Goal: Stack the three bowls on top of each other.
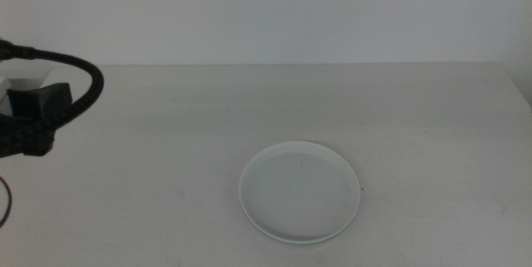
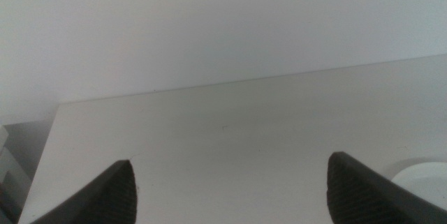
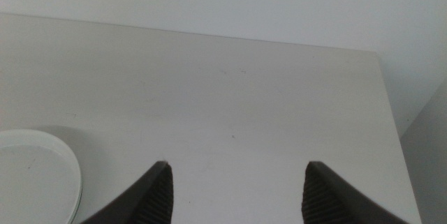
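Left tool (image 2: 230, 185) left of bowls (image 1: 299, 190)

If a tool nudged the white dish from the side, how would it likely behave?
The white dish looks rigid and glossy, so it would probably slide flat across the smooth table rather than bend. Its low, wide shape makes tipping unlikely. A second rim edge seems to show beneath it, so it may rest on another dish and could slip off that one.
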`<state>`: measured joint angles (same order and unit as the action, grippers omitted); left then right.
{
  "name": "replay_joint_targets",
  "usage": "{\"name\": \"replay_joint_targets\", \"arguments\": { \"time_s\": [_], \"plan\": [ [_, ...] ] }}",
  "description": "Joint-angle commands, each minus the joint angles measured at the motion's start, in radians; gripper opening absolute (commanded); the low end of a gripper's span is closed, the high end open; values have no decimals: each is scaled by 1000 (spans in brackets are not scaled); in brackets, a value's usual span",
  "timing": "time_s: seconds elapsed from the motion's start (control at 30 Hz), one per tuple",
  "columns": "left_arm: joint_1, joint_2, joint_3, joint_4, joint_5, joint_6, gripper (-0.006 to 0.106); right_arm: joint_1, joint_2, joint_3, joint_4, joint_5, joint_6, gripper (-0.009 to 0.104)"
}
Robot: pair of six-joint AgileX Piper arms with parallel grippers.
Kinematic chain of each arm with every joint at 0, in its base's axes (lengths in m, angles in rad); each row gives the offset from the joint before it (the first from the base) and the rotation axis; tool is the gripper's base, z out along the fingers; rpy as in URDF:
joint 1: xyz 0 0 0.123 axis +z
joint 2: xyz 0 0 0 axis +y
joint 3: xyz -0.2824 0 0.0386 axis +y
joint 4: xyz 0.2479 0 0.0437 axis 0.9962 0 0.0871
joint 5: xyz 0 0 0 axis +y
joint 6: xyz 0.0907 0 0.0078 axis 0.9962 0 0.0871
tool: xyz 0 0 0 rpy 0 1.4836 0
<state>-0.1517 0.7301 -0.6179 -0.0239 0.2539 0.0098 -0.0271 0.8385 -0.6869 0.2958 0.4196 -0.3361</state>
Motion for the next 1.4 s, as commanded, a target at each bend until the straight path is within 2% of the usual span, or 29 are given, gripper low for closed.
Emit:
{"name": "replay_joint_targets", "arguments": {
  "time_s": [0.0, 0.13, 0.3, 0.53, 0.63, 0.83, 1.0, 1.17, 1.37],
  "plan": [
    [1, -16, -29, -6, -77, -10, 105, -7, -9, -25, 6, -71, -15, 48],
    [1, -51, -29, -6, -77, -10, 105, -7, -9, -23, 5, -71, -15, 48],
    [1, -121, 18, -6, -84, -10, 105, -7, -60, 39, -34, -110, -15, 48],
    [1, -325, 286, -9, -125, -10, 105, -7, -248, 264, -38, -319, -15, 48],
    [1, -436, 420, -9, -123, -10, 105, -7, -339, 373, -41, -360, -15, 48],
    [1, -636, 602, -9, -123, -10, 105, -7, -529, 547, -41, -355, -15, 48],
    [7, -763, 644, -37, -80, -10, 105, -7, -695, 640, -56, -322, -15, 48],
    [76, -759, 644, -103, -91, -10, 105, -7, -808, 698, -90, -269, -15, 48],
    [146, -759, 644, -103, -85, -10, 105, -7, -873, 709, -142, -182, -15, 48]
  ]
}}
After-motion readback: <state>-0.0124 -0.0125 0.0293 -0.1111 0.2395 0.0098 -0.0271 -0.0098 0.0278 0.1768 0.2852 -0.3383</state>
